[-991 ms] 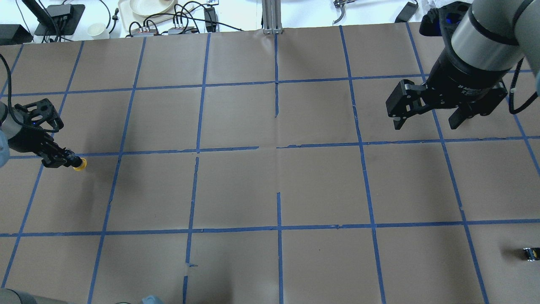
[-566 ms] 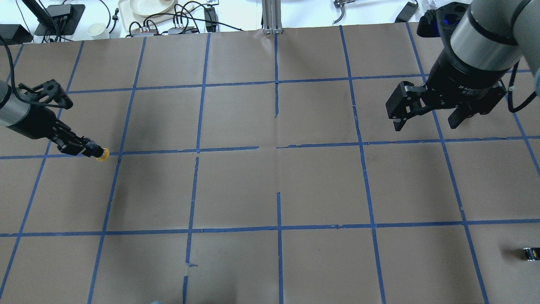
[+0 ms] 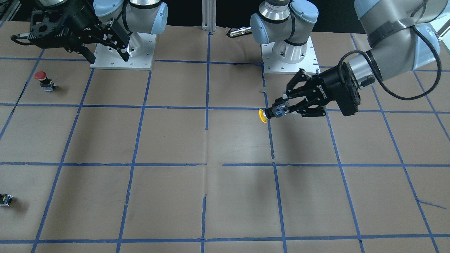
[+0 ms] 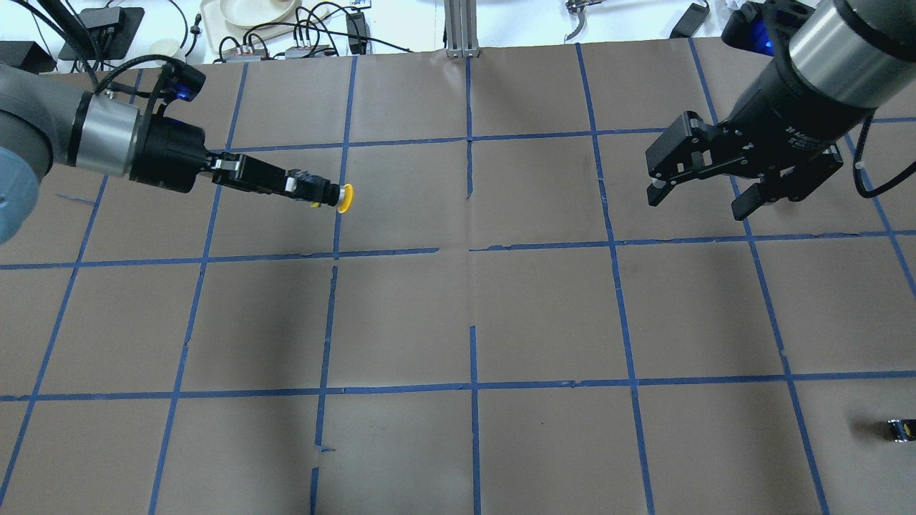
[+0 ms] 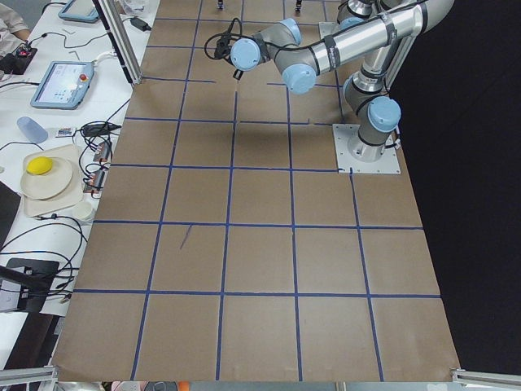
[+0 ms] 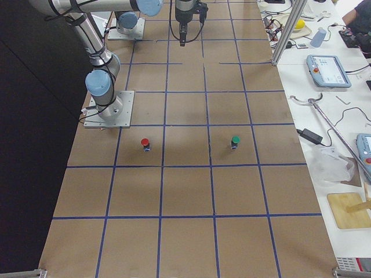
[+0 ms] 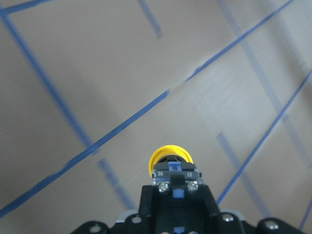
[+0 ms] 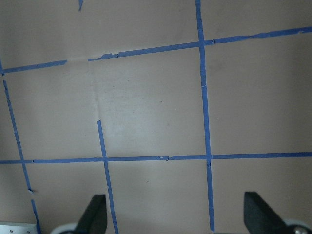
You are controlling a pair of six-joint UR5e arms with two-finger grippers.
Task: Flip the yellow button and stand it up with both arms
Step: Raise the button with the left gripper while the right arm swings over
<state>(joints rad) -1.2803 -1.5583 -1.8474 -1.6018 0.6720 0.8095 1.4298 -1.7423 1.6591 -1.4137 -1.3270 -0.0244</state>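
The small yellow-capped push button (image 4: pixel 344 198) with a black and grey block body hangs above the brown paper-covered table (image 4: pixel 544 315), left of its middle. It lies sideways with the cap pointing toward the centre. The black two-finger left gripper (image 4: pixel 315 192) pinches it by the block. The black right gripper (image 4: pixel 698 204) hovers well apart, its jaws spread wide on nothing.

The button looks light and rigid. Its domed cap is probably smooth and apt to slip, so the flat sides of the block (now taken) seem the surer hold. The cap's rim and neck are what lies free for a second grip.

The left wrist view shows the block's two screw terminals and the cap (image 7: pixel 169 155) beyond them, which the overhead view does not resolve. The front-facing and right views show a standing red-capped button (image 3: pixel 41 76) near the right arm.
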